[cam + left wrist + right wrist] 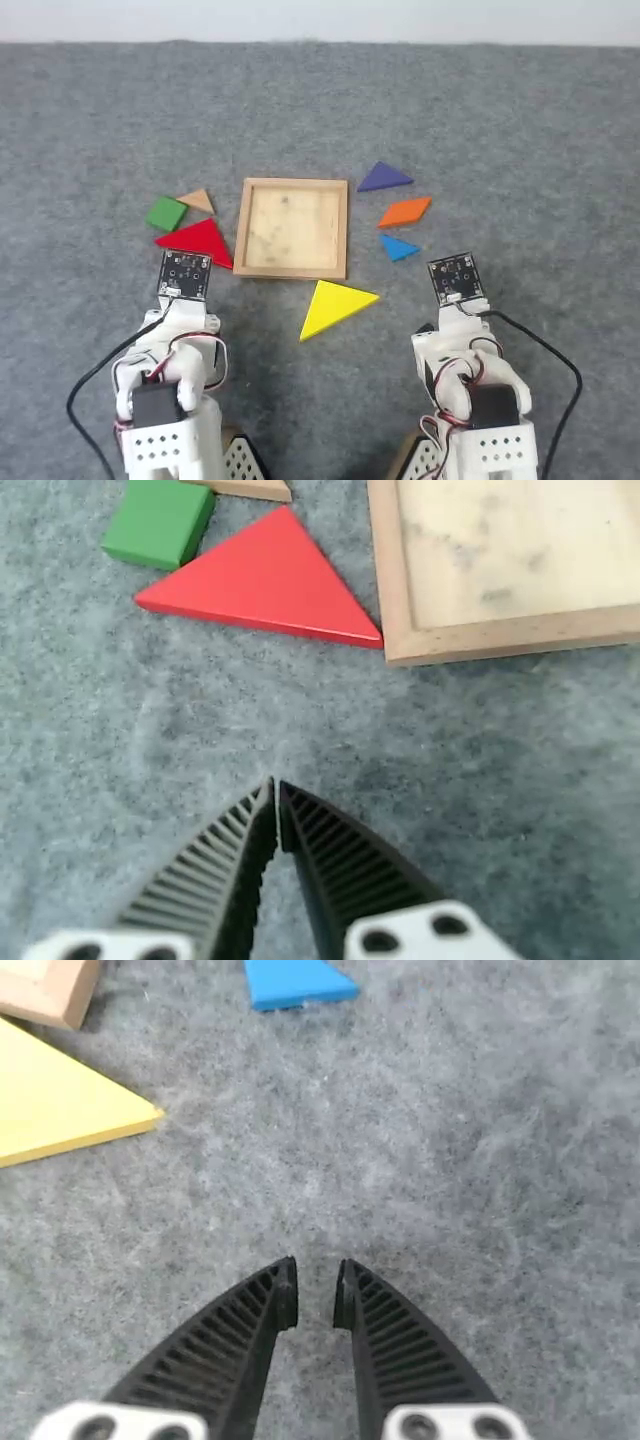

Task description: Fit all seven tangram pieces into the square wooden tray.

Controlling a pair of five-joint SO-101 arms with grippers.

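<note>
The square wooden tray (293, 228) lies empty at the table's middle. Left of it are a green square (166, 213), a tan triangle (198, 200) and a large red triangle (198, 241). A large yellow triangle (333, 306) sits just in front of the tray. To the right lie a purple triangle (382, 178), an orange parallelogram (404, 211) and a small blue triangle (398, 247). My left gripper (276, 792) is shut and empty over bare mat, short of the red triangle (262, 580). My right gripper (315, 1290) is shut with a thin slit, empty, short of the blue triangle (295, 982).
A grey felt mat covers the table. Both arms stand at the near edge, the left arm (186, 275) and the right arm (456, 278). Bare mat lies between them and around the pieces. The tray's corner (45, 990) and the yellow triangle (55, 1100) border the right wrist view.
</note>
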